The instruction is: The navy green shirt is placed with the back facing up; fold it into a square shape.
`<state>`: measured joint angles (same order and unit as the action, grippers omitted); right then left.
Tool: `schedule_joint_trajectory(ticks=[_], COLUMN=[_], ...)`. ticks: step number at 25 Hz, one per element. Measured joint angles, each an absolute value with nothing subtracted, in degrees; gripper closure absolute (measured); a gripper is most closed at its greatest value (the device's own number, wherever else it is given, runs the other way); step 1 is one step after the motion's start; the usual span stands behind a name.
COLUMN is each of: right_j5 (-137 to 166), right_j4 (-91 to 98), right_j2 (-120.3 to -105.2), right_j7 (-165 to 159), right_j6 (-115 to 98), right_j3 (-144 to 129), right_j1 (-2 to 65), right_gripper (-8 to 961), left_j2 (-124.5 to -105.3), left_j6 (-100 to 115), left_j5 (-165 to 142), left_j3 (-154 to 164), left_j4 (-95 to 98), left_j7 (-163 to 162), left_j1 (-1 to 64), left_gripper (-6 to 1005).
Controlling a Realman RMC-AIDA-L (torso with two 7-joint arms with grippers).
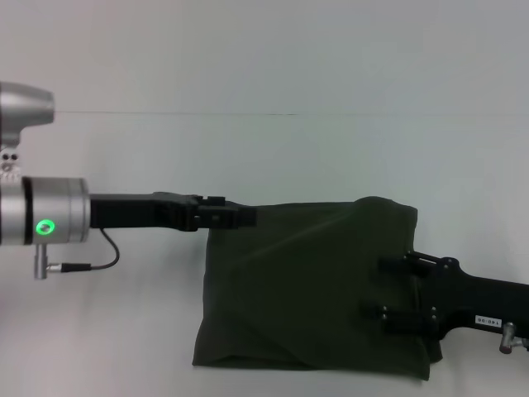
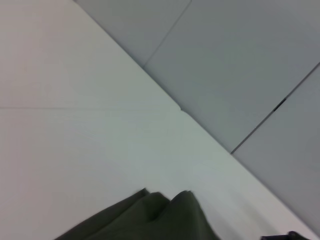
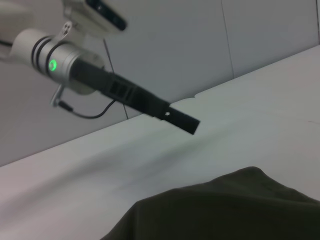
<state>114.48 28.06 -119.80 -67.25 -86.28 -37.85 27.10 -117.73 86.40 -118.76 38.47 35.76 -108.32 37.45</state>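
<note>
Folded navy green shirt [image 1: 306, 285] on white counter [image 1: 124, 331]. Left pincer [image 1: 248, 217] open at its far-left corner; right pincer [image 1: 382, 289] spread over its right side.

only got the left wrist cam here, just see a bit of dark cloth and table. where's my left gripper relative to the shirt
Observer: In the head view the left gripper sits at the far left corner of the navy green shirt, level with its far edge.
Operator: is the shirt folded yet
Observer: It lies as a compact, roughly rectangular bundle on the white table, with diagonal creases across the top.
Operator: where's the other arm
Observer: The right gripper comes in from the robot's right and lies over the shirt's right part, its two fingers spread apart.
Operator: is my left one gripping cloth
Observer: It's open, and the right wrist view shows it above the table, clear of the cloth.
</note>
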Motion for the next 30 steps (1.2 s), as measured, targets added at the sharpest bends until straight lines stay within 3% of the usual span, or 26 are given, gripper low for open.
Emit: schedule_joint_trajectory(ticks=[5, 9, 18, 30], right_j5=[114.26, 114.17, 114.16, 114.17], right_j4=[27.97, 27.95, 28.44, 28.66], right_j2=[-119.87, -119.88, -119.80, -119.70], right_j7=[-65.61, -64.93, -62.29, -62.14], right_j6=[-86.56, -86.66, -87.45, -87.62], right_j3=[-37.85, -37.85, -37.70, -37.34], right_j1=[25.93, 25.59, 24.81, 24.73], right_gripper=[54, 54, 54, 53], left_j2=[-117.29, -118.53, -119.04, -122.20], left_j6=[79.26, 77.88, 85.67, 72.86], left_j5=[-121.13, -122.42, -121.82, -123.28], left_j3=[46.35, 49.14, 47.45, 50.26], left_j4=[35.72, 36.55, 41.46, 42.28], left_j7=[-116.63, -114.08, -97.46, -97.03], left_j1=[41.35, 42.55, 37.97, 35.86], left_gripper=[64, 64, 63, 64])
